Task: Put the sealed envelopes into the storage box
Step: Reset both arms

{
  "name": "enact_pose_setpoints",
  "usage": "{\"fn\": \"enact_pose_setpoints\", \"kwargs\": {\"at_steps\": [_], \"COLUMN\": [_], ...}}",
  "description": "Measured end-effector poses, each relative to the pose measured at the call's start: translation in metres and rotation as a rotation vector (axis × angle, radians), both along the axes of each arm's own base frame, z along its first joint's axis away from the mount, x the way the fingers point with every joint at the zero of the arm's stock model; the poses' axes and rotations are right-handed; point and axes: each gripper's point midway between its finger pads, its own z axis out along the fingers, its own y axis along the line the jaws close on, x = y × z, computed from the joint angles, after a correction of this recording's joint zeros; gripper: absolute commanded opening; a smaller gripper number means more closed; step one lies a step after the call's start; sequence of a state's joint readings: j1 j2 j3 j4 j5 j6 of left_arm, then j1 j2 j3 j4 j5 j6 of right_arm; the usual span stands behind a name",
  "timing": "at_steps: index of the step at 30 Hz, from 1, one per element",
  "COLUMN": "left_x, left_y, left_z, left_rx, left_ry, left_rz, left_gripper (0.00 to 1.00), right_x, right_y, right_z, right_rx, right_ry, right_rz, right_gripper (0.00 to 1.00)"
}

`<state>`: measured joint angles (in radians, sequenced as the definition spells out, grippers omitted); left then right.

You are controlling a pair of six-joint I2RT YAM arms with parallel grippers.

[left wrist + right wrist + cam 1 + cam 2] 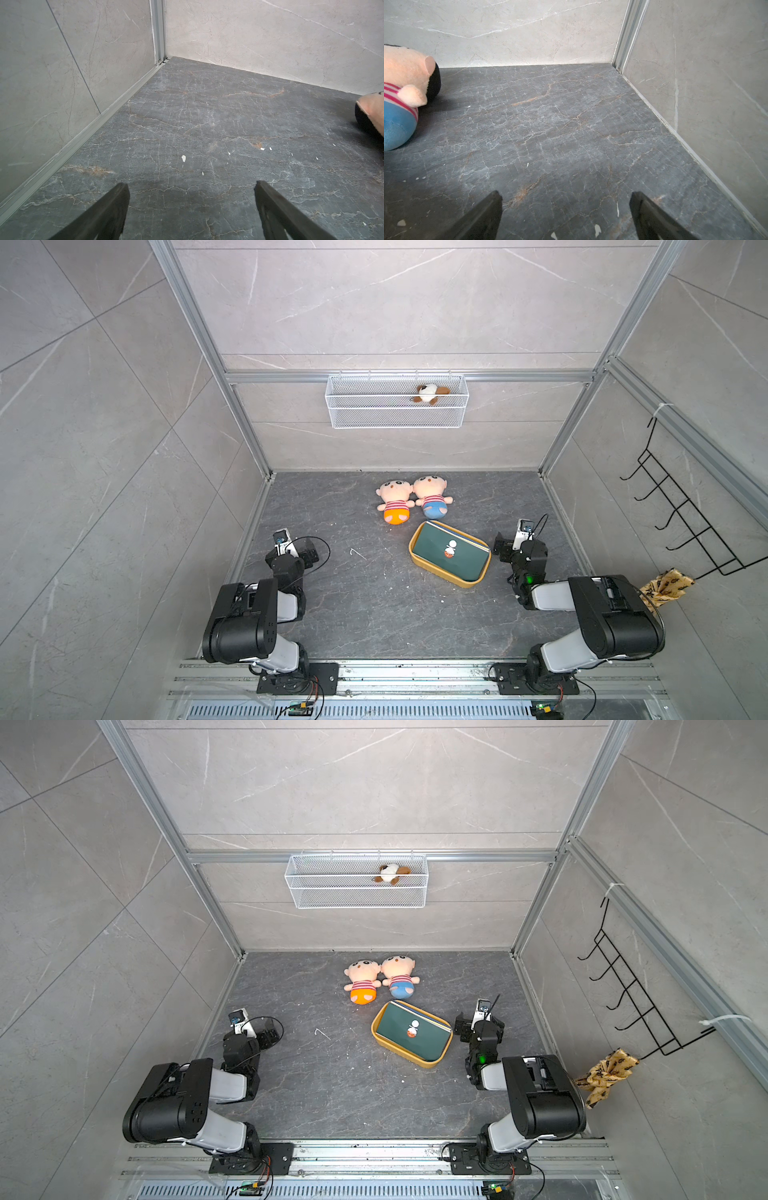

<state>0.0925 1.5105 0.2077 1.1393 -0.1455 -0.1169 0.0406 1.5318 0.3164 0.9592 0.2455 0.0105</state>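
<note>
Seeing the sealed envelopes (432,543) stacked flat inside the storage box (436,572). Shallow mustard plastic tray, rounded corners, smooth walls. Top of stack: dark green matte paper, two small round stickers at centre, white and orange. Thin blue and yellow edges peeking out along the far side. Sitting skewed on the tabletop (365,605): dark grey stone-look slab, pale veining, scattered white chips. Just behind the box: two soft plush dolls in striped shirts, heads touching, the orange-trousered doll (394,502) and the blue-trousered doll (432,497). On the back wall: white wire mesh basket (397,416) holding a small plush dog (431,393). Left gripper (191,184): black tapered fingers (108,207) spread wide, nothing between, over bare slab, well apart from the box. Right gripper (565,192): likewise wide and empty, just beside the box's short end.
</note>
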Motion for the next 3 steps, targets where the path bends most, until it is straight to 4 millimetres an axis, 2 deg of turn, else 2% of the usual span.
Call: {"fn": "enact_pose_setpoints", "kwargs": {"at_steps": [3], "left_x": [0.0006], "left_y": [0.0001], "left_z": [0.0004], "left_rx": [0.000], "left_ry": [0.000], "left_rz": [0.000], "left_gripper": [0.98], "right_x": [0.0000], "right_y": [0.0000], "right_z": [0.0000], "right_rx": [0.000], "right_ry": [0.000], "right_rz": [0.000], "right_gripper": [0.99]}}
